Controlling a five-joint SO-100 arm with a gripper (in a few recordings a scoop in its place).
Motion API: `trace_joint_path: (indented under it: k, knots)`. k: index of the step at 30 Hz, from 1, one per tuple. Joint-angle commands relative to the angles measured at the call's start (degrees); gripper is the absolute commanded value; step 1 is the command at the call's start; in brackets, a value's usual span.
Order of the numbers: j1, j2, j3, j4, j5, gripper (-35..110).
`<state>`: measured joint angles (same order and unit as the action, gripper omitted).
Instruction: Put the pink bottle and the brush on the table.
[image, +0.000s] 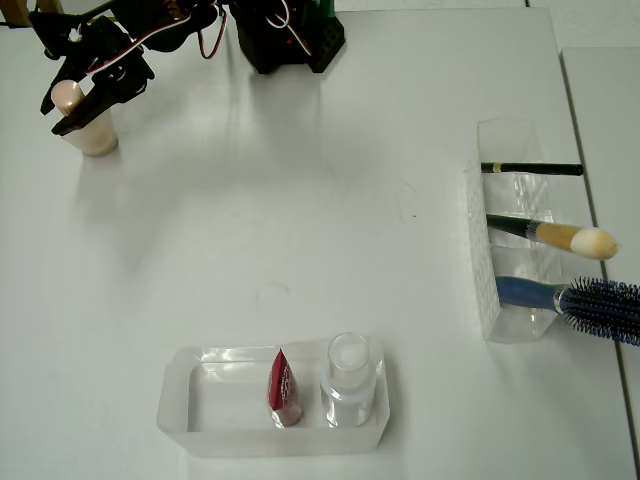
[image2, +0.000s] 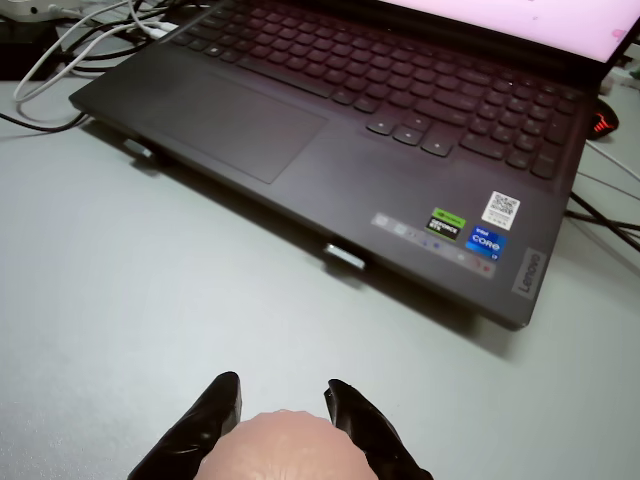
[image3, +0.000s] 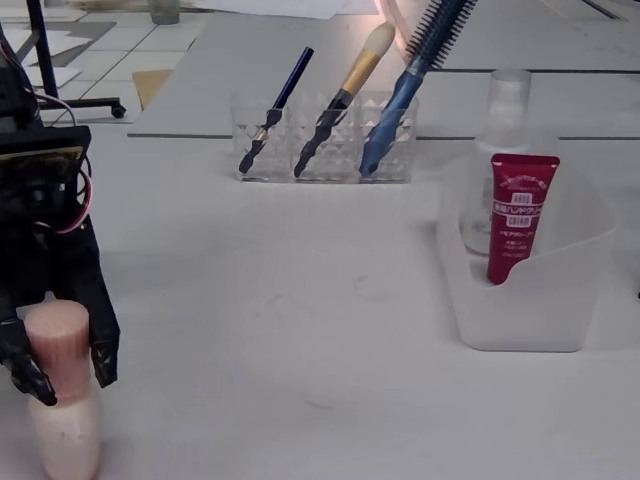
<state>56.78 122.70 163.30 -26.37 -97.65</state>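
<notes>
The pink bottle (image: 95, 138) stands upright on the white table (image: 300, 220) at the far left of the overhead view. My gripper (image: 70, 100) sits over it, its black fingers pressed against both sides of the cap. The wrist view has the pink cap (image2: 285, 450) between the fingertips of the gripper (image2: 280, 390). In the fixed view the bottle (image3: 65, 430) rests on the table with the gripper (image3: 62, 365) clasping its cap. The brush (image: 570, 238), cream-tipped, leans in the middle slot of a clear holder at the right; it also shows in the fixed view (image3: 355, 70).
The clear holder (image: 500, 250) also carries a blue hairbrush (image: 600, 305) and a thin black pencil (image: 530, 168). A translucent tray (image: 200, 410) near the front edge holds a red tube (image: 284, 388) and a clear bottle (image: 349, 380). A dark laptop (image2: 350, 130) lies beyond the gripper.
</notes>
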Motion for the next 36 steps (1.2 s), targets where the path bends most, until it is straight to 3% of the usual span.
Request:
trace_joint_path:
  k: [1,13,26,36]
  knots:
    - [0.7,2.11,0.79,-1.23,-0.79,13]
    - [0.7,3.43,2.2,-0.7,-0.79,28]
    - [0.79,4.92,2.64,1.76,-1.05,56]
    - [0.79,8.09,0.26,8.79,-3.34,64]
